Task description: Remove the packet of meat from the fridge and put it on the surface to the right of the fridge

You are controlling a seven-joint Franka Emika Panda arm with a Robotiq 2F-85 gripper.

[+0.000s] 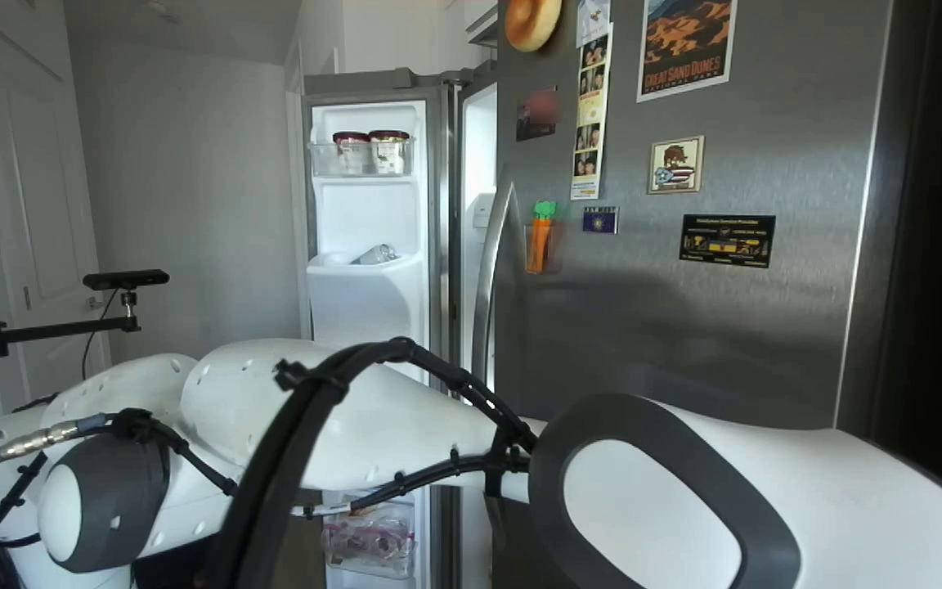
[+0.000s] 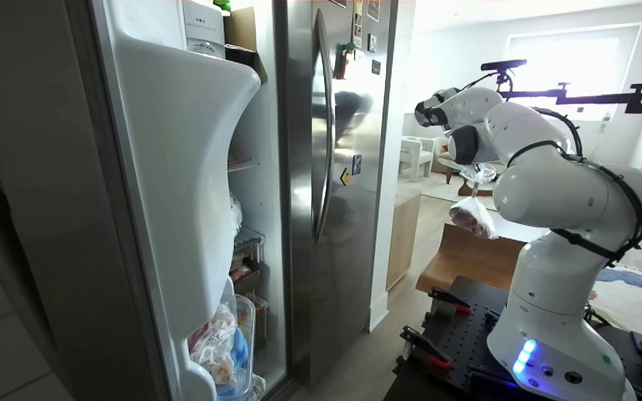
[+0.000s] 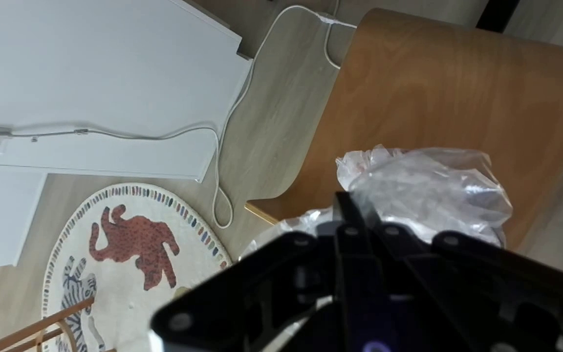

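I have the hand (image 3: 355,208) clamped on the bag of meat (image 3: 435,190), pinching its gathered plastic. My wrist view gives mostly clear, crumpled wrapping, puffed out to both sides of the grip; for the red of the meat I need an exterior view, where the lump (image 2: 471,219) hangs below the hand from a thin neck. There the arm (image 2: 544,178) hides most of the hand. Only the wrist shows the white cord (image 3: 218,161) and the round rug's (image 3: 115,298) animals, past the wooden chair (image 3: 447,93) that lies beyond the bag from the hand. The fridge (image 1: 724,343) shows in both exterior views, apart from the hand, one door (image 2: 176,184) open; the bag is outside it. I get the two jars (image 1: 390,154) inside that door in an exterior view.
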